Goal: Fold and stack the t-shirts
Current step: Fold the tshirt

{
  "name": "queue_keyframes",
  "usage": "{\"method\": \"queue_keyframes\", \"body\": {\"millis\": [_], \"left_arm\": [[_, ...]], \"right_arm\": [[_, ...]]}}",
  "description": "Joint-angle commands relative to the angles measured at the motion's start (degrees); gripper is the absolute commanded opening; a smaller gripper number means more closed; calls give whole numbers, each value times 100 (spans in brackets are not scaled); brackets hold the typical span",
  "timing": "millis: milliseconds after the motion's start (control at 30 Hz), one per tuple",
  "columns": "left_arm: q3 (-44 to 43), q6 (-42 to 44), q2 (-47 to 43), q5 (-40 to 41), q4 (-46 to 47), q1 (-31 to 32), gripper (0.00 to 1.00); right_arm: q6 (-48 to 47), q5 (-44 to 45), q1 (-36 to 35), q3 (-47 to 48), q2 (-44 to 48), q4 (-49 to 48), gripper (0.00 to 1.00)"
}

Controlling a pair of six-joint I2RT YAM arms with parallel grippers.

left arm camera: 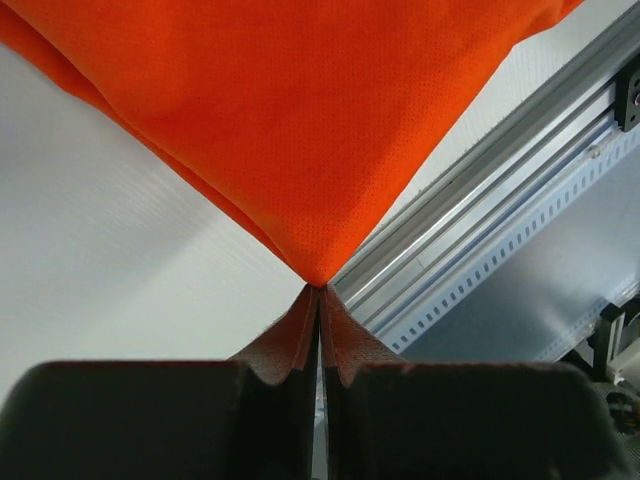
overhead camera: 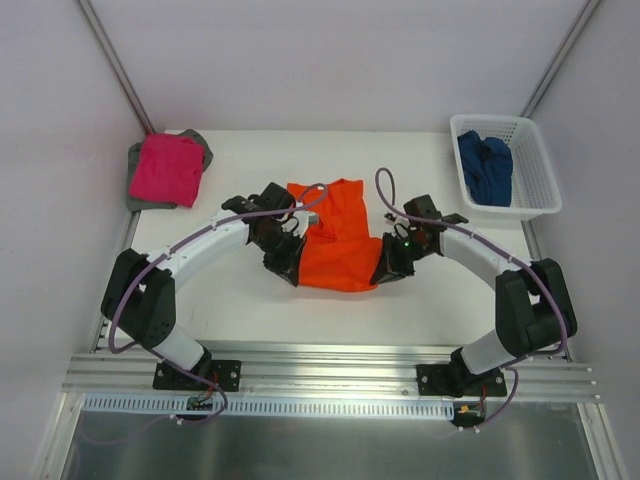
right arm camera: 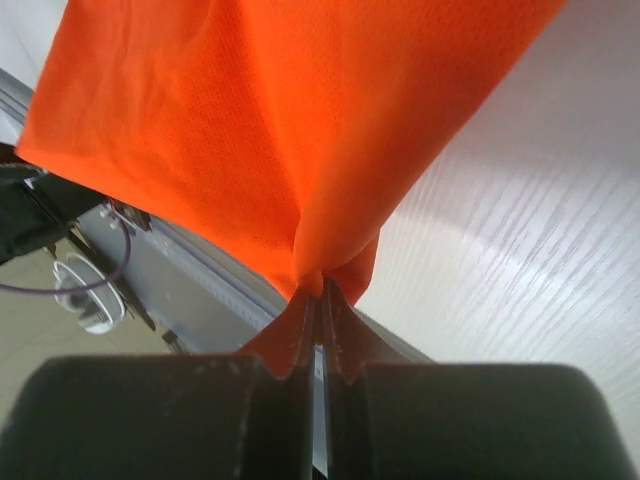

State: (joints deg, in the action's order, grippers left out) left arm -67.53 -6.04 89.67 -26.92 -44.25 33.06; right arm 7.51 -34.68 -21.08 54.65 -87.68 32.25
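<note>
With left tool (left arm camera: 319, 292) and right tool (right arm camera: 321, 286) clenched on corners of the bright orange cloth t-shirt (overhead camera: 338, 250), we judge moving them level and together makes the fold square.

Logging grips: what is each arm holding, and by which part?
The orange t-shirt: left gripper jaws shut on a corner, right gripper jaws on a bunched edge.

Pale lilac walls (overhead camera: 330, 60) close in my white table (overhead camera: 240, 310) on three sides. An aluminium rail (overhead camera: 330, 370) runs along its near edge. The light is soft and even.
</note>
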Motion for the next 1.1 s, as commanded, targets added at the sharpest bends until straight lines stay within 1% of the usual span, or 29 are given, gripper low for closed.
{"method": "queue_keyframes", "body": {"millis": [0,133,200,233,267,300,333,367,433,467,567,667,700,733,900,1000,1067], "left_arm": [[283,-160,-274,-322,13,34,0],[433,-187,-275,-454,92,34,0],[477,-239,-292,-455,109,34,32],[477,-248,-301,-411,118,34,52],[477,-257,-309,-376,118,34,92],[477,-266,-353,-358,118,34,99],[469,-248,-371,-332,110,25,99],[469,-248,-406,-314,110,25,99],[451,-239,-485,-166,92,16,99],[416,-239,-511,-78,92,16,99],[74,-187,-381,152,101,-168,99],[-470,59,190,108,83,-484,99],[-750,120,566,82,48,-572,99],[-892,121,743,55,57,-720,99],[-1919,200,1648,64,-22,-810,99],[-2403,191,1992,29,-136,-810,99],[-2528,191,2124,11,-180,-810,99]], "right_arm": [[101,-145,-159,-270,339,80,1],[128,-39,-195,-394,313,-61,1],[102,-31,-203,-350,199,-35,1],[84,-30,-212,-307,164,0,1],[67,30,-221,-184,94,88,7],[49,83,-230,-114,67,132,32],[49,153,-238,-43,32,202,43],[40,250,-256,105,5,290,49],[-21,329,-247,264,-47,439,89],[-47,400,-247,335,-56,466,97],[-153,575,-247,660,-56,677,97],[-180,734,-239,854,-109,669,97],[-162,752,-239,880,-135,634,96],[-136,760,-230,924,-214,546,96],[-109,717,-160,1152,-539,484,97],[-144,708,-63,1381,-741,501,96],[-214,821,16,1547,-838,589,97]]}}
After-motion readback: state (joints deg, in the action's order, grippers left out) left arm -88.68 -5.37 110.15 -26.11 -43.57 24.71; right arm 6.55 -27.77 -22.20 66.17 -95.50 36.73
